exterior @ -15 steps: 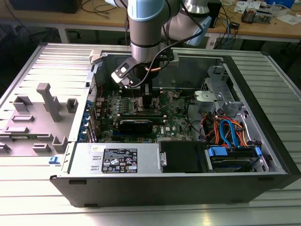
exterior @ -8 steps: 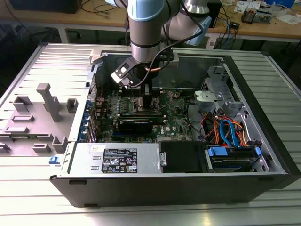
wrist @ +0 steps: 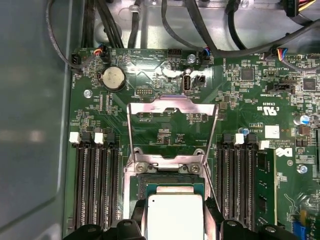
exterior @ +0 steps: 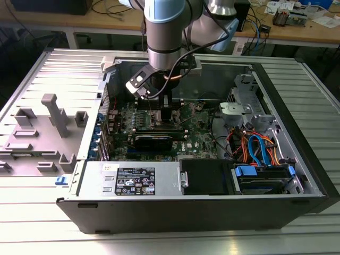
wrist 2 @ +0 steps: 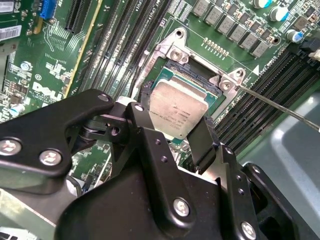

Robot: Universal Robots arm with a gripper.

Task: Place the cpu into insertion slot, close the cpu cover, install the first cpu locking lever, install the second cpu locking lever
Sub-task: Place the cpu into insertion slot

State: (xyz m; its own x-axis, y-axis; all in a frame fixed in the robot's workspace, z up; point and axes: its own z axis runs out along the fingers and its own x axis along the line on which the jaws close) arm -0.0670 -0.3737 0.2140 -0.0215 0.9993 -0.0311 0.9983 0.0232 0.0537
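Second wrist view: cpu between fingers over insertion slot

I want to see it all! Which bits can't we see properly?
- Second wrist view: most of the insertion slot, covered by the cpu.
- First wrist view: the cpu's near edge, cut by the picture edge and the pincer.
- Exterior view: the slot, blocked by the arm.

In the second wrist view my 2 fingers hide part of the cpu and insertion slot.
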